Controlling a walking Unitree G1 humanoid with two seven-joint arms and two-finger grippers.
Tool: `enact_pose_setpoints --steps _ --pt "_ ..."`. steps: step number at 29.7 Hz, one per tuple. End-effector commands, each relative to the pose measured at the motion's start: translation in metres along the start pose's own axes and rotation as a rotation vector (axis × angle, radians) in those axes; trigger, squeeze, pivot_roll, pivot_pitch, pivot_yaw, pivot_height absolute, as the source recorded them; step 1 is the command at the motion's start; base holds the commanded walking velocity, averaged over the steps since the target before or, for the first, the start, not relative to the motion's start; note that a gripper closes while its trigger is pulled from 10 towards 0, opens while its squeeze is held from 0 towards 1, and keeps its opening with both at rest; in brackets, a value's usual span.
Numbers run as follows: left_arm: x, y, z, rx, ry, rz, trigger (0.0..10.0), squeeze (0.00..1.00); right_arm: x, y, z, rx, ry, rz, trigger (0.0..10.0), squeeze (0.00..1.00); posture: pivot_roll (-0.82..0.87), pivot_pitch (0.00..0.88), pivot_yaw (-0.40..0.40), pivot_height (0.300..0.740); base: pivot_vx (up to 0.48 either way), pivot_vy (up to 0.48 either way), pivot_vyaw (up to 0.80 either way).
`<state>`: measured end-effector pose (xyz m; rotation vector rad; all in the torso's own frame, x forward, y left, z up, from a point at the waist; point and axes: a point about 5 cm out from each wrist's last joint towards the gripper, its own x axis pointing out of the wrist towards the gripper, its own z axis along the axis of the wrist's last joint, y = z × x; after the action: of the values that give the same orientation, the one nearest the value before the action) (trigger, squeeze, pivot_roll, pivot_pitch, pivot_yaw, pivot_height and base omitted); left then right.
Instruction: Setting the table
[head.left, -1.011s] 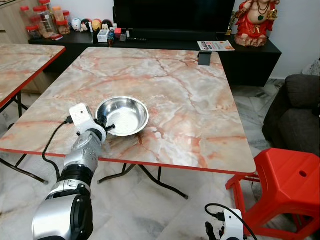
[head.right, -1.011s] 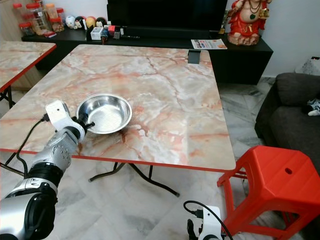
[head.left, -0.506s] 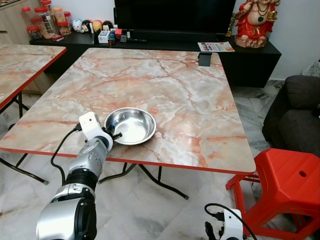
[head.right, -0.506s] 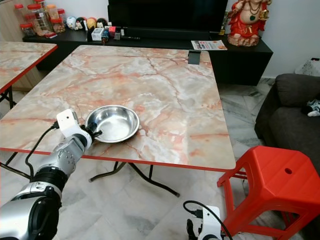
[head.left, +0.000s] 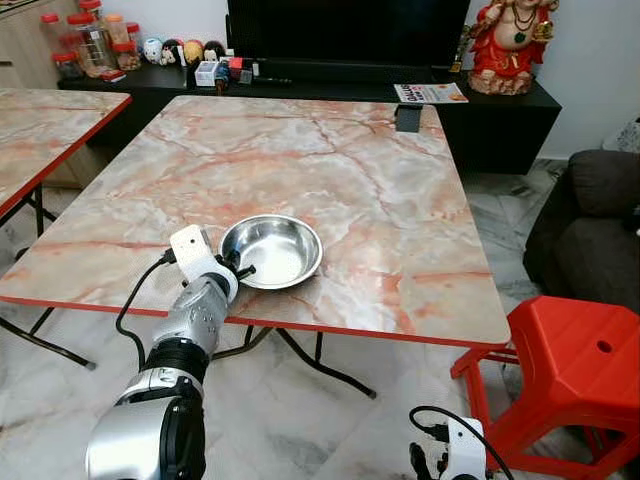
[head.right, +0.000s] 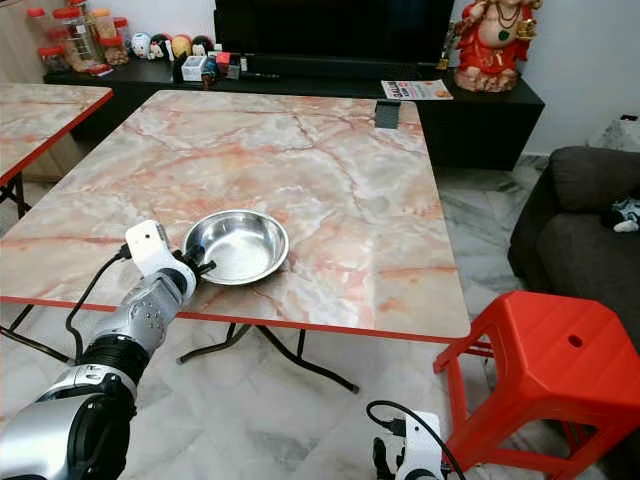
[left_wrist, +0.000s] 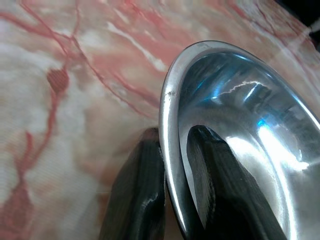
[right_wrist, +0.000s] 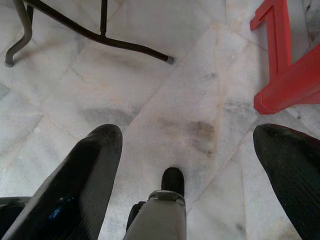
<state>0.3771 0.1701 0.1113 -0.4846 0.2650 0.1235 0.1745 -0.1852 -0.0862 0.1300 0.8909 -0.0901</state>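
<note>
A shiny steel bowl (head.left: 272, 251) rests on the marble-patterned table (head.left: 380, 190), near its front edge. My left gripper (head.left: 236, 268) is shut on the bowl's near-left rim. In the left wrist view one black finger (left_wrist: 137, 200) presses outside the rim and the other finger (left_wrist: 215, 175) inside the steel bowl (left_wrist: 250, 125). My right gripper (right_wrist: 187, 175) hangs low beside the table, open, over the floor tiles.
A red plastic stool (head.left: 570, 380) stands at the table's right front corner. A second marble table (head.left: 40, 130) is at the left, a dark sofa (head.left: 600, 230) at the right. A black TV console (head.left: 300, 80) with jars and a red statue stands behind. A small dark object (head.left: 409, 118) sits at the table's far edge.
My left gripper has dragged the bowl to the right and closer to the table's front edge, still shut on its rim. The right arm has not moved.
</note>
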Motion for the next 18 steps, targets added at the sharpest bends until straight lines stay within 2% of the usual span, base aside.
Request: enact_pose_setpoints --steps 1,6,11,12,13,18 --pt "0.0016 -0.0013 0.0057 -0.010 -0.025 0.018 10.0 0.44 0.0000 -0.0014 0.0013 0.011 -0.009 -0.007 10.0 0.00 -0.05 0.000 -0.013 0.740 0.000 0.000 0.00" --pt "0.0016 0.0014 0.0084 -0.014 -0.035 0.029 10.0 0.42 -0.0003 -0.0017 0.0003 0.011 -0.006 -0.008 10.0 0.00 -0.05 0.000 -0.014 0.740 0.000 0.000 0.00" --pt "0.0016 0.0034 0.0076 -0.012 -0.034 0.037 10.0 0.46 -0.0002 -0.0014 0.0003 0.011 -0.006 -0.007 10.0 0.00 -0.05 0.000 -0.012 0.740 0.000 0.000 0.00" --pt "0.0016 0.0034 0.0074 -0.012 -0.033 0.038 10.0 0.75 -0.0002 -0.0013 0.0005 0.011 -0.006 -0.007 10.0 0.00 -0.05 0.000 -0.011 0.740 0.000 0.000 0.00" --pt "0.0017 0.0032 0.0070 -0.013 -0.032 0.038 10.0 1.00 -0.0001 -0.0012 0.0009 0.012 -0.008 -0.008 10.0 0.00 -0.05 0.000 -0.011 0.740 0.000 0.000 0.00" --pt "0.0019 0.0039 0.0081 0.008 -0.035 0.052 10.0 1.00 0.0003 -0.0012 0.0024 0.012 -0.011 -0.009 10.0 0.00 -0.05 0.000 -0.012 0.740 0.000 0.000 0.00"
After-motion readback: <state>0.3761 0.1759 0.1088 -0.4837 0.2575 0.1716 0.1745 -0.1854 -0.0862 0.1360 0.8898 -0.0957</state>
